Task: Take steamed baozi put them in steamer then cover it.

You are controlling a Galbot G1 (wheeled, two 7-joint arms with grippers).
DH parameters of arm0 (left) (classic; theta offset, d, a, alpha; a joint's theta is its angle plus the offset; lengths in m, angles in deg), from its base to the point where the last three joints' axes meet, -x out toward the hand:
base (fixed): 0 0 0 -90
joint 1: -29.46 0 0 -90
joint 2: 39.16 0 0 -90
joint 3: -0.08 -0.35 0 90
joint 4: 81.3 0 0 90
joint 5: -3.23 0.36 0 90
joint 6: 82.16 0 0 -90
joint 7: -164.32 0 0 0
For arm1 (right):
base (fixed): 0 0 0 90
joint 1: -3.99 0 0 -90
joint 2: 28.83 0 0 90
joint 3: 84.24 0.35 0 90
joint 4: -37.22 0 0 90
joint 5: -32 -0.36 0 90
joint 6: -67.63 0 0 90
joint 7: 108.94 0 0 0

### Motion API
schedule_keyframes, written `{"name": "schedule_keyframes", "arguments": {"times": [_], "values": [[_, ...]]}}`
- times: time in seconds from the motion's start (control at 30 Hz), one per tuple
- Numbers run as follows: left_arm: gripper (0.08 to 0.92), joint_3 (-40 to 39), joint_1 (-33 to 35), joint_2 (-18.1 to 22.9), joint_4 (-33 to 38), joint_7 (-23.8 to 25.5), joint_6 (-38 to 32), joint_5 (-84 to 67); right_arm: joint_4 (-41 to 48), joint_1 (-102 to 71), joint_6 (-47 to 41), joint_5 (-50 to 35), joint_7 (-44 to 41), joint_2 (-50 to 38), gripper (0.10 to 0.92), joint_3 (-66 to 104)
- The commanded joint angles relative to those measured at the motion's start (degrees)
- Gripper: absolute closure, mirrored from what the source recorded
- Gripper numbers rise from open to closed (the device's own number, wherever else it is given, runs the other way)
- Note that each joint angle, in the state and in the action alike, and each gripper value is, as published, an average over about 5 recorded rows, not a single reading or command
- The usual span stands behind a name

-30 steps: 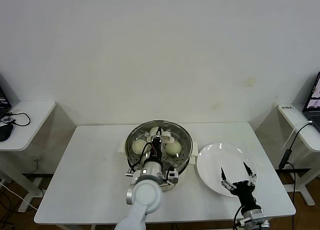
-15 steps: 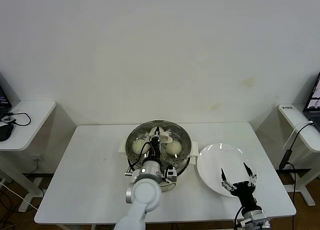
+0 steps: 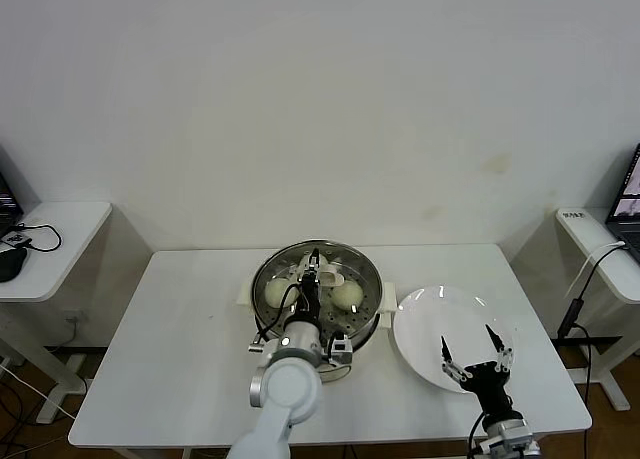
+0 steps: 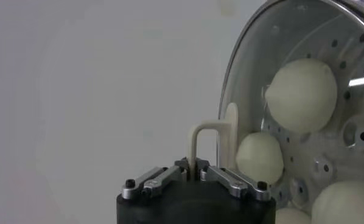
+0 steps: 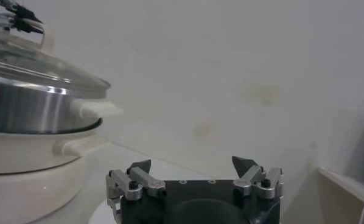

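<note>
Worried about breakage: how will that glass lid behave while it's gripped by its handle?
The cover looks like rigid glass, so probably fragile if knocked on the steamer rim. The left gripper pinches only its thin handle, so it may swing or tilt.

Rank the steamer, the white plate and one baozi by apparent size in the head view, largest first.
1. steamer and white plate: look about alike, so no ranking between them.
2. baozi: plainly smallest.

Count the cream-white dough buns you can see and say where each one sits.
4, all in the round stainless-steel steamer pot under the clear glass lid that the left gripper holds by its handle: buns and one barely visible. None on the white plate.
</note>
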Motion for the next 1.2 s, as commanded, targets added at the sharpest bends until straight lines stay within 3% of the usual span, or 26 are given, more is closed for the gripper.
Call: {"name": "schedule_keyframes", "arguments": {"times": [0.03,0.33,0.53,0.63,0.77,0.83,0.97,1.2], "values": [[0.62,-0.5,1.59,-0.58,3.24,-0.4,-0.32,-0.35,-0.31,-0.15,-0.06,0.03,-0.05,-0.05,0.203,-0.21],[0.352,-1.36,7.89,-5.99,13.21,-1.84,-1.91,-6.09,-0.84,-0.86,-0.15,0.13,-0.06,-0.23,0.203,0.12],[0.196,1.66,15.55,-10.95,23.04,-5.39,-4.53,-18.17,-0.86,-1.71,-0.11,-0.64,-0.12,-0.83,0.202,0.03],[0.18,5.93,23.07,-12.98,27.03,-11.51,-6.11,-36.26,-1.24,-2.53,-0.1,-3.5,-0.2,-1.87,0.203,-0.29],[0.177,14.24,32.75,-18.52,30.05,-22.53,-8.37,-82.8,-1.48,-3.76,-0.08,-6.01,-0.06,-3.15,0.202,-1.54],[0.177,19.63,36.04,-20.46,29.83,-27.01,-11.53,-96.56,-1.42,-4.3,-0.29,-6.36,-0.03,-3.32,0.203,-2.59],[0.177,26.44,39.84,-19.29,28.09,-30.08,-16.23,-104.76,-1.71,-6.28,-0.64,-6.9,0.06,-3.94,0.203,-4.94],[0.177,26.44,46.31,-16.28,24.9,-30.16,-21.74,-105.9,-6.19,-14.12,-3.2,-10.67,0.71,-7.33,0.203,-5.75]]}}
